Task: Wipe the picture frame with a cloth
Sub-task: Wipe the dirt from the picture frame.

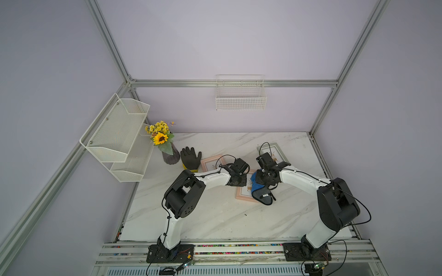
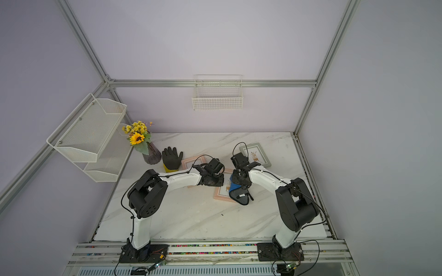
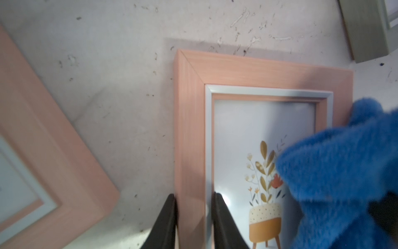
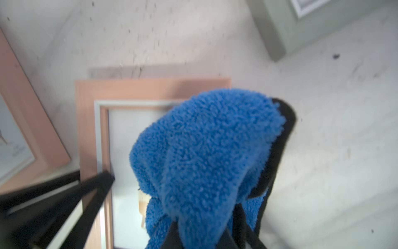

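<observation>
On the bench [image 1: 215, 215] the pink picture frame [image 3: 189, 129] lies flat between the two arms. This looks like the opening of the wipe itself, with the frame braced and the cloth in place. The blue cloth [image 4: 204, 151] drapes bunched over the frame's side nearest the right arm. Next it wants pressing down and sweeping across the glass. The left fingers [image 3: 168, 215] are narrowed, pinching the frame's side rail. The right fingers [image 4: 243, 232] are clenched tight on the cloth.

Lab cell: aluminium framing [image 1: 234, 83], marble tabletop [image 1: 215, 215]
</observation>
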